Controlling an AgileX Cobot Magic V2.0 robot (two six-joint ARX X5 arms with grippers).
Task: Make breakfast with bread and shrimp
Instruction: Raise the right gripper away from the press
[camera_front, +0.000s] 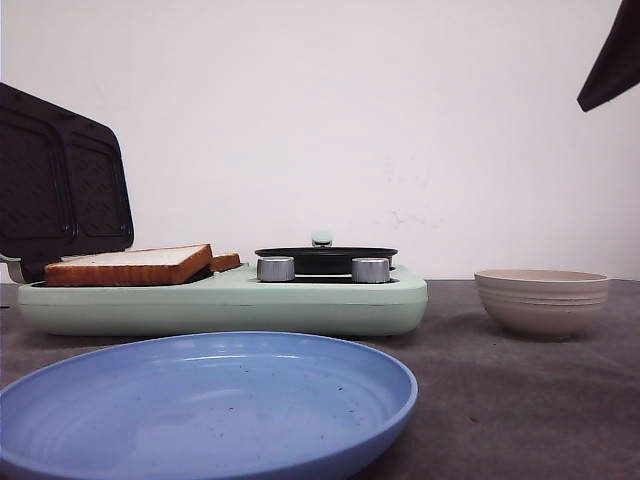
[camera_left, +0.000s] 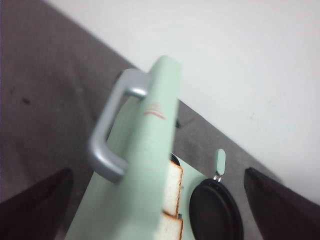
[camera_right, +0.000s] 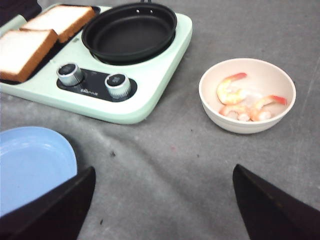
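Landmark: the mint-green breakfast maker (camera_front: 220, 300) sits on the grey worktop (camera_front: 520, 400), its dark-lined lid (camera_front: 62, 180) raised upright at its left end.
Bread: two square slices of bread (camera_right: 25, 50) lie side by side on the breakfast maker's left grill plate, pale crumb up, brown crust showing; in the front view the near slice (camera_front: 130, 265) hides most of the far one.
Frying pan: a round black frying pan (camera_right: 130, 32) sits in the breakfast maker's right half, just beside the bread.
Knobs: two silver knobs (camera_right: 70, 74) stand on the front edge of the breakfast maker, below the pan.
Shrimp: pinkish-orange shrimp (camera_right: 245, 102) lie in the beige ribbed bowl (camera_right: 280, 85), which stands apart from the breakfast maker, off its right end.
Plate: a blue plate (camera_front: 200, 405) lies in front of the breakfast maker.
Lid handle: a grey handle (camera_left: 107, 132) is on the outer face of the raised lid, seen from the left wrist view.
Left pincer (camera_left: 160, 210): fingers spread wide, holding nothing, above the lid edge.
Right pincer (camera_right: 165, 205): fingers spread wide, holding nothing, over bare worktop in front of the breakfast maker and bowl.
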